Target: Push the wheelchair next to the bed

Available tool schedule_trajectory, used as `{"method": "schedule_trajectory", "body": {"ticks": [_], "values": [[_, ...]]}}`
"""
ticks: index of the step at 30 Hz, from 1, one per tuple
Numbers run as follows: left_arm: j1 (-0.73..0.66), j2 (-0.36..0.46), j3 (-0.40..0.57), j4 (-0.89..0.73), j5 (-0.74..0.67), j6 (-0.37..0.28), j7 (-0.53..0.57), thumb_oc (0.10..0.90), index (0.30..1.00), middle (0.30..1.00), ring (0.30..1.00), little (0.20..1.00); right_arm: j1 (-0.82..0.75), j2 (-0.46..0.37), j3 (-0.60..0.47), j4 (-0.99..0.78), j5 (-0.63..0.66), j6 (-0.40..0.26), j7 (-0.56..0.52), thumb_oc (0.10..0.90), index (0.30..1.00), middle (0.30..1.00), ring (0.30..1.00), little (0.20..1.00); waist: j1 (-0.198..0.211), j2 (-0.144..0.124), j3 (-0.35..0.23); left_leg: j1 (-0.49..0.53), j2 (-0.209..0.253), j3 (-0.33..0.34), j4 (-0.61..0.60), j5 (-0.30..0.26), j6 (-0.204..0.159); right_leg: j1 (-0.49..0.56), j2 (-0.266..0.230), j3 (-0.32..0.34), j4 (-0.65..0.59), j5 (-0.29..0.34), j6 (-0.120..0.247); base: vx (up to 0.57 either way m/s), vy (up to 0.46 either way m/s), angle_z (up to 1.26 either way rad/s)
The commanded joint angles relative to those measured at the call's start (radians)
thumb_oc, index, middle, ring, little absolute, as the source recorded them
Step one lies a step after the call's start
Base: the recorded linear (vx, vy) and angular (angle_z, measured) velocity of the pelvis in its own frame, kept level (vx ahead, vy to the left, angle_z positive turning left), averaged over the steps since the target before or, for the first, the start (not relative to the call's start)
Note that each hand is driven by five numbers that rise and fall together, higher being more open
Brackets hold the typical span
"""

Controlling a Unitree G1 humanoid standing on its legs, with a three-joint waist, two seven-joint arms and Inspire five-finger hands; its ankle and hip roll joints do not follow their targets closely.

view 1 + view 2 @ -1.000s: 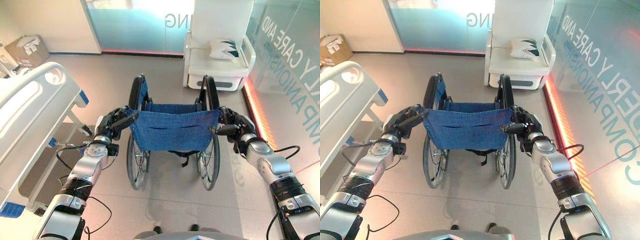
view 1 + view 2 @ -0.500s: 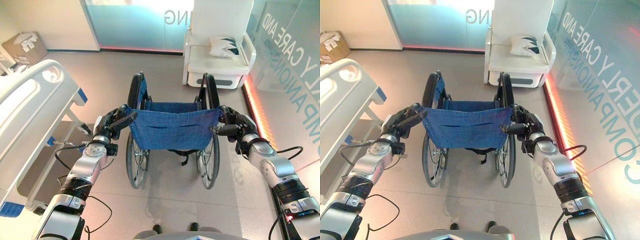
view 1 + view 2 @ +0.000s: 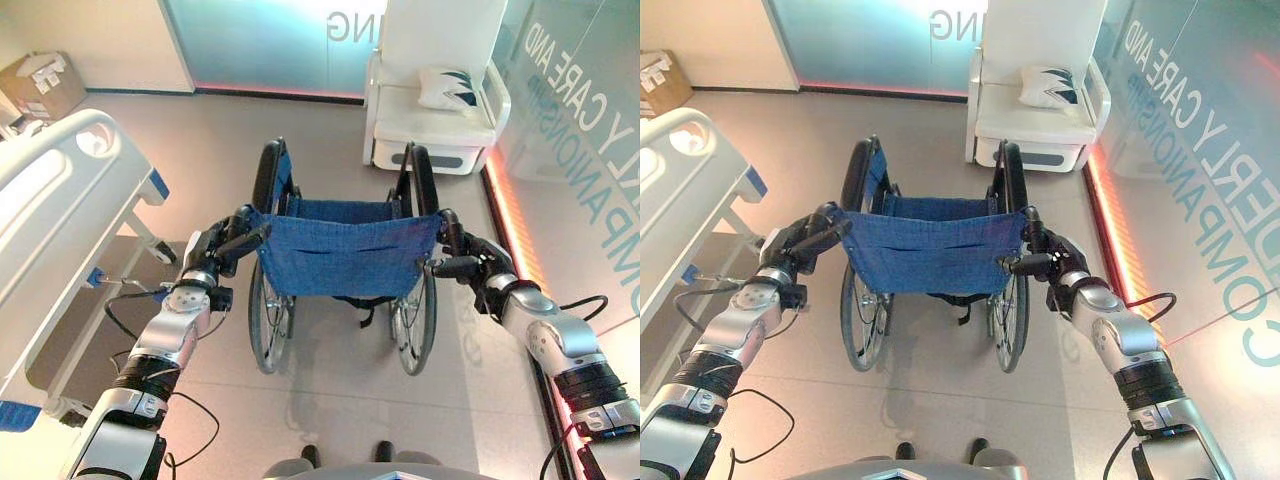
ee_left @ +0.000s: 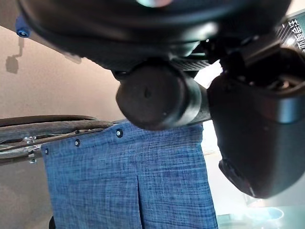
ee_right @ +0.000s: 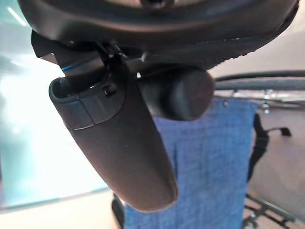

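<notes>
One wheelchair (image 3: 345, 265) out on the open floor, seen from behind: blue woven backrest stretched between two black push handles, two big spoked wheels below, black armrests rising at the far side. Standing upright, just right of the bed (image 3: 60, 230) but apart from it, a strip of bare floor between the two. Facing away toward the white armchair (image 3: 432, 95), well short of it.

Left hand (image 3: 212, 250) wrapped around the wheelchair's left push handle (image 4: 159, 95), fingers curled over the grip, silver arm reaching in from the bed side. In the left wrist view, round end of the handle poking out past the dark hand, blue fabric with its snaps just beyond. Right hand (image 3: 1060, 265) clamped on the right push handle (image 5: 188, 93), thumb sticking out toward the backrest, arm stretched in from the side away from the bed. Both arms extended forward, roughly level with the top of the backrest.

Count: one wheelchair, one bed, one armchair with one patterned cushion (image 3: 448, 92) on its seat, one cardboard box (image 3: 42, 85) past the bed's far end.
</notes>
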Motion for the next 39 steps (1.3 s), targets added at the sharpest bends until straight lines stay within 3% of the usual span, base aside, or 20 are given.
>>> {"method": "schedule_trajectory", "body": {"ticks": [1, 9, 10, 13, 27, 39], "values": [[-0.091, 0.086, 0.036, -0.063, -0.009, -0.086, 0.005, 0.800, 0.900, 0.900, 0.900, 0.900, -0.037, -0.040, 0.007, -0.086, 0.090, -0.048, 0.075, 0.800, 0.900, 0.900, 0.900, 0.900, -0.001, -0.005, -0.066, -0.020, -0.014, 0.057, 0.003, -0.013, -0.043, -0.013, 0.018, -0.014, 0.047, -0.013, 0.022, 0.00, 0.000, 0.00], [-0.091, 0.111, 0.044, -0.048, -0.023, -0.094, -0.005, 0.800, 0.900, 0.900, 0.900, 0.900, -0.054, -0.081, -0.038, -0.069, 0.186, -0.100, 0.069, 0.800, 0.900, 0.900, 0.900, 0.900, -0.004, -0.012, -0.065, -0.018, -0.014, 0.058, 0.003, -0.014, -0.047, -0.013, 0.021, -0.013, 0.049, -0.011, 0.026, 0.00, 0.000, 0.00], [-0.089, 0.112, 0.048, -0.047, -0.022, -0.092, -0.005, 0.800, 0.900, 0.900, 0.900, 0.900, -0.058, -0.086, -0.057, -0.075, 0.174, -0.138, 0.062, 0.800, 0.900, 0.900, 0.900, 0.900, -0.006, -0.012, -0.067, -0.018, -0.013, 0.059, 0.003, -0.015, -0.048, -0.015, 0.021, -0.011, 0.049, -0.011, 0.027, 0.00, 0.000, 0.00], [-0.079, 0.102, 0.052, -0.049, -0.016, -0.093, 0.000, 0.800, 0.900, 0.900, 0.900, 0.900, -0.056, -0.087, -0.076, -0.091, 0.135, -0.159, 0.052, 0.800, 0.900, 0.900, 0.900, 0.900, -0.008, -0.012, -0.069, -0.019, -0.013, 0.060, 0.003, -0.016, -0.046, -0.017, 0.022, -0.007, 0.049, -0.011, 0.027, 0.00, 0.000, 0.00], [-0.060, 0.074, 0.064, -0.066, -0.005, -0.084, 0.018, 0.800, 0.900, 0.900, 0.900, 0.900, -0.007, -0.040, -0.104, -0.179, 0.023, -0.201, -0.049, 0.800, 0.900, 0.900, 0.900, 0.900, -0.016, 0.003, -0.061, -0.022, -0.012, 0.066, 0.003, -0.014, -0.041, -0.023, 0.023, 0.007, 0.053, -0.018, 0.023, 0.00, 0.000, 0.00], [-0.046, 0.069, 0.069, -0.089, -0.012, -0.080, 0.038, 0.800, 0.900, 0.900, 0.900, 0.900, 0.012, -0.054, -0.073, -0.251, -0.065, -0.193, 0.010, 0.800, 0.900, 0.900, 0.900, 0.900, -0.020, 0.008, -0.053, -0.022, -0.012, 0.069, 0.003, -0.011, -0.041, -0.027, 0.023, 0.007, 0.060, -0.020, 0.022, 0.00, 0.000, 0.00]]}}
